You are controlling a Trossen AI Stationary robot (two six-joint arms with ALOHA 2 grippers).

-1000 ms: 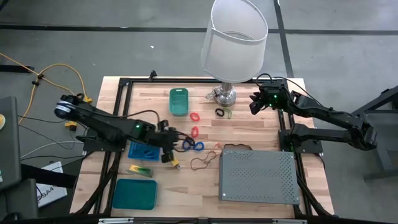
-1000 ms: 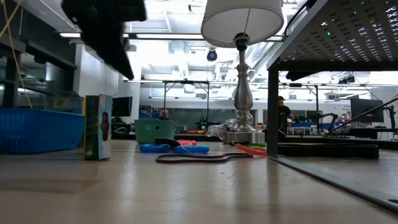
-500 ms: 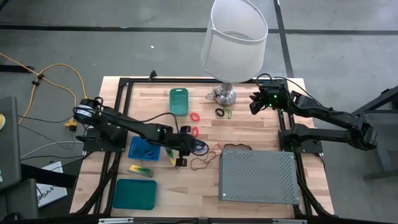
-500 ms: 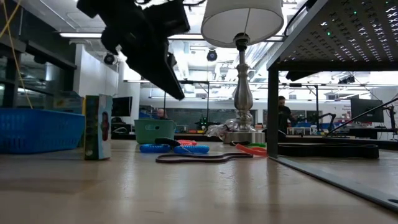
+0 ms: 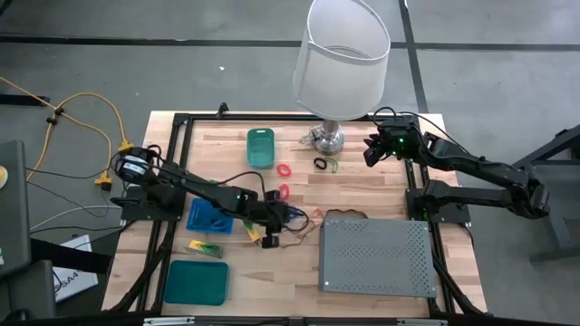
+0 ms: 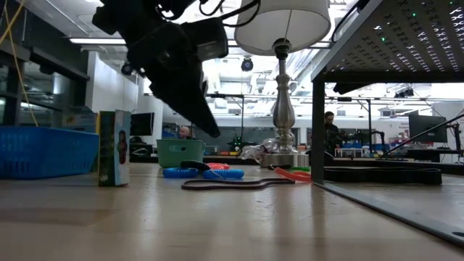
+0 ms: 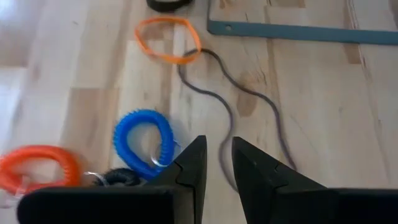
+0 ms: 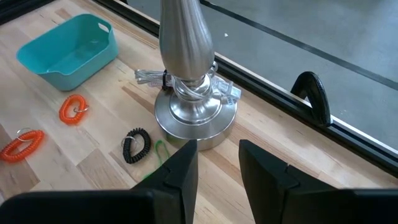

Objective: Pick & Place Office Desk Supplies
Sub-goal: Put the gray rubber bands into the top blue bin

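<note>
Left hand [image 7: 216, 163], fingers slightly parted and grasping nothing, is poised above a thin dark loop [image 7: 249, 99] on the counter [image 7: 323, 124].
Fingers should be lowered astride the loop's strand, clear of the blue coil [image 7: 144, 138] just beside it, then closed.

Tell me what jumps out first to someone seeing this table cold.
The big white lamp at the table's far edge dominates, with a grey perforated box filling the near right corner. Mid-table, the left hand hangs over a scatter of small loops, its fingers a little apart and empty, beside a blue coil and above a long thin dark band. The right hand waits by the lamp base.
</note>
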